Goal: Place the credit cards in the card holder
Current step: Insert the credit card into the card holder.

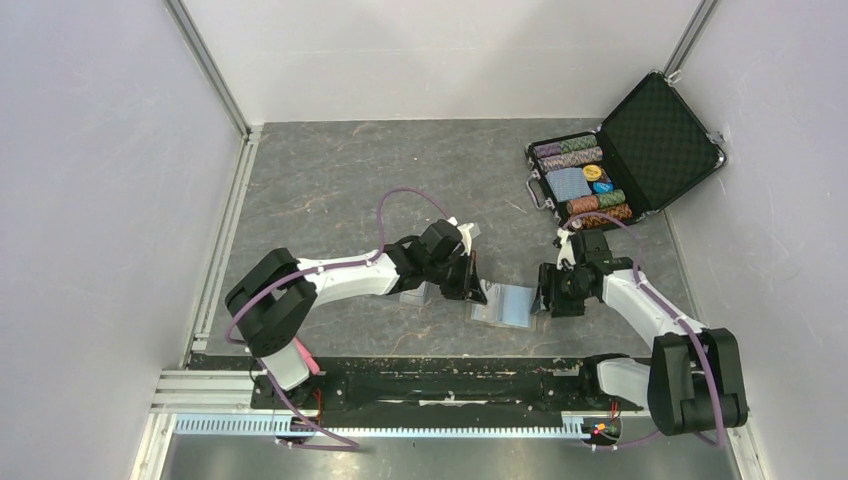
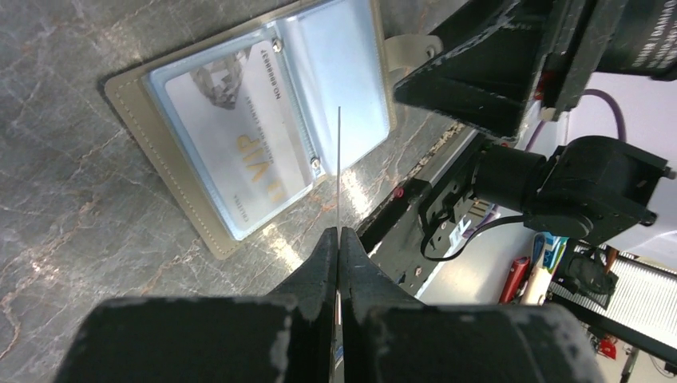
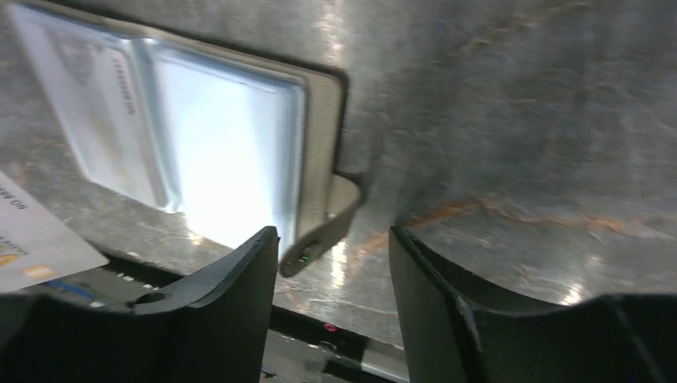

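Left gripper (image 2: 338, 235) has its fingers together, clamped on the held credit card (image 2: 338, 167), which the left wrist view shows edge-on as a thin vertical line at frame centre, sticking up out of the fingertips. The card's far tip overlaps the right pocket of the card holder (image 2: 174, 159); can't tell if it touches. Card holder lies open flat on the grey marbled table (image 1: 350, 180), in the upper left of the left wrist view, pale blue pockets up, olive-tan border around them. The pocketed credit card (image 2: 231, 136) sits in its left pocket, gold "VIP" lettering visible through the plastic; the right pocket looks plain. In the top view the card holder (image 1: 505, 305) is at lower centre between the left gripper (image 1: 472, 285) and the right gripper (image 1: 550, 290), both just beside it. Right gripper (image 3: 331, 233) has its fingers apart and nothing held; in the right wrist view the holder's snap strap (image 3: 327, 223) appears in the gap between the fingertips. A whitish card corner (image 3: 32, 239) with a gold mark shows at lower left of that view. Clear plastic case (image 1: 420, 296) lies under the left arm's wrist. Open black poker-chip case (image 1: 640, 140) is at upper right, well apart.
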`<action>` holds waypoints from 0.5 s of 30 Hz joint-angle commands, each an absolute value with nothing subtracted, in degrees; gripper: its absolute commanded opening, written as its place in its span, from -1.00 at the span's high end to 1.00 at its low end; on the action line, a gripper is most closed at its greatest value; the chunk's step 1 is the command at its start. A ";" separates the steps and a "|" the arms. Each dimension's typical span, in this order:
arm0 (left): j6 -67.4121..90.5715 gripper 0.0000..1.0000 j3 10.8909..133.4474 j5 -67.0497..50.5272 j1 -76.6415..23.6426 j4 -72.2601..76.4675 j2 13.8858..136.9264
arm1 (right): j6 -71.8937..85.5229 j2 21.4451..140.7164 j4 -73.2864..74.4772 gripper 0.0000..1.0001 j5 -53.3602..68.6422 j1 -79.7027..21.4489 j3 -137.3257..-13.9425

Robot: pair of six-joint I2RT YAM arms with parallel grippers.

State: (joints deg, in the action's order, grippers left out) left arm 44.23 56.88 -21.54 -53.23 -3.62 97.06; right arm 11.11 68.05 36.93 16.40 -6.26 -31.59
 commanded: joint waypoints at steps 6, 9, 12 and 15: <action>47.83 0.96 55.77 -20.49 -53.17 1.49 96.85 | 13.58 73.02 28.01 0.05 27.99 -7.30 -29.40; 47.60 0.96 55.81 -20.66 -52.76 1.57 97.68 | 13.50 74.13 27.70 0.12 28.61 -7.69 -30.29; 46.91 0.96 55.79 -21.35 -51.82 0.88 98.40 | 12.94 74.93 27.51 0.19 29.26 -7.82 -30.60; 47.11 0.96 54.60 -21.58 -50.85 1.70 98.09 | 13.03 74.90 26.95 0.23 29.81 -7.82 -29.79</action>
